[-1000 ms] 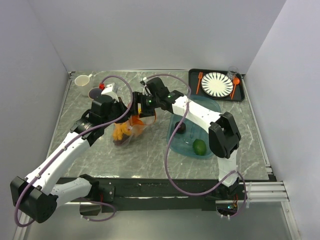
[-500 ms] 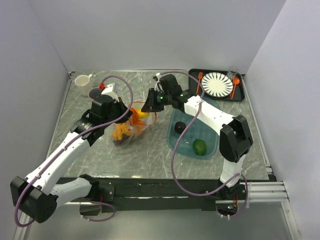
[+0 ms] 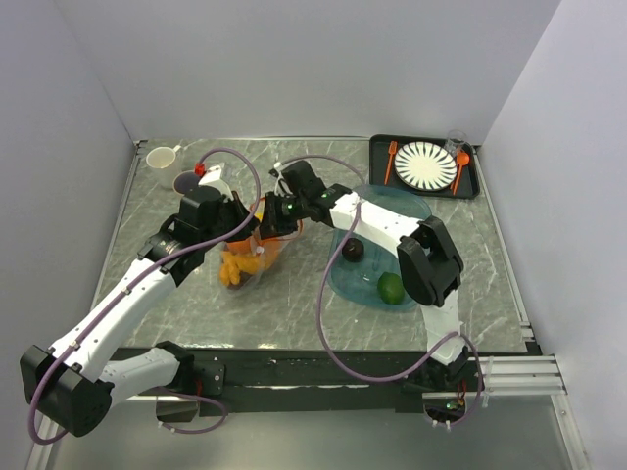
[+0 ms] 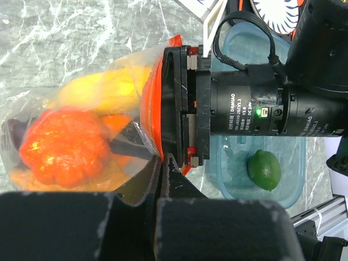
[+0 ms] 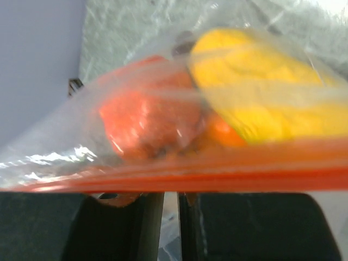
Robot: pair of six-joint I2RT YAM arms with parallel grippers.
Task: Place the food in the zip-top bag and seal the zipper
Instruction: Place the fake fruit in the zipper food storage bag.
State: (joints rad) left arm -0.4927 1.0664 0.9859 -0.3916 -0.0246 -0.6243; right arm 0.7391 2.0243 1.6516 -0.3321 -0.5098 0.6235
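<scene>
Top external: one zip-top bag (image 3: pixel 245 269) mid-table; one lime (image 3: pixel 391 287), one dark round fruit (image 3: pixel 353 251) in teal tray (image 3: pixel 340 280). Both arms reach inward: left gripper (image 3: pixel 247 233) clamps bag edge, right gripper (image 3: pixel 266 223) reaches into its open mouth.

Clear zip-top bag (image 5: pixel 60 149), yellow food (image 5: pixel 261 92) + red-orange food (image 5: pixel 147 122) inside, pincer reaching into open mouth, 2 fingers (image 5: pixel 81 228) nearly touching

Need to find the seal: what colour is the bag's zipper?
Orange-red; the zipper shows best in the right wrist view.

The clear plastic zip-top bag (image 3: pixel 263 257), orange and yellow toy food (image 3: pixel 233 269) inside, lies left of the translucent teal tray (image 3: pixel 353 282) holding a green lime (image 3: pixel 391 287).
</scene>
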